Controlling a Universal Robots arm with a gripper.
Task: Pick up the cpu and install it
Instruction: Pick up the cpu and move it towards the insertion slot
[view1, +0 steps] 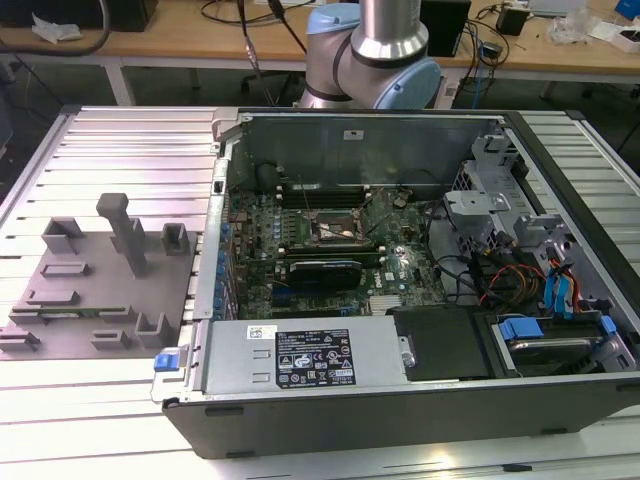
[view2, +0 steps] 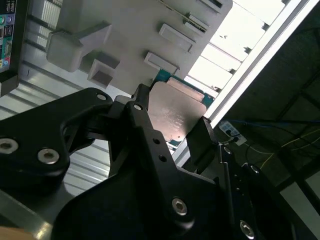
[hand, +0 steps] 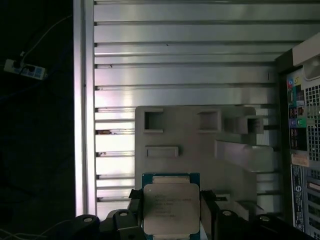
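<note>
**Two fingers on one chip, high over the grey fixture**

Two black fingers (hand: 134, 197) of the pincer (hand: 171, 201) are clamped on the cpu (hand: 171, 210), one against each of two opposite edges. In both wrist views the chip sits between them with its silvery metal top turned to the cameras and a thin green border around it. I judge that this edge grip is chosen so that nothing presses on the lid or on the contact side. The chip also looks level, which suits a part that must go flat into its seat.

The cpu hangs in the air, well apart from the grey fixture (hand: 190, 145) that lies below it on the slatted metal surface (hand: 175, 50). In the exterior view the same fixture (view1: 110, 290) lies at that view's left of the open computer case (view1: 400, 400). Inside the case I see the motherboard (view1: 300, 270) with its black socket frame (view1: 335, 228).

Some things are hard to make out. The underside of the chip faces away from both cameras. In the first wrist view the picture's border cuts off one edge of the chip, and in the second wrist view a finger (view2: 145, 120) covers a corner of it (view2: 176, 112). The robot arm (view1: 390, 40) is cut off at the upper border of the exterior view. Whether the socket is open, I cannot tell.
</note>
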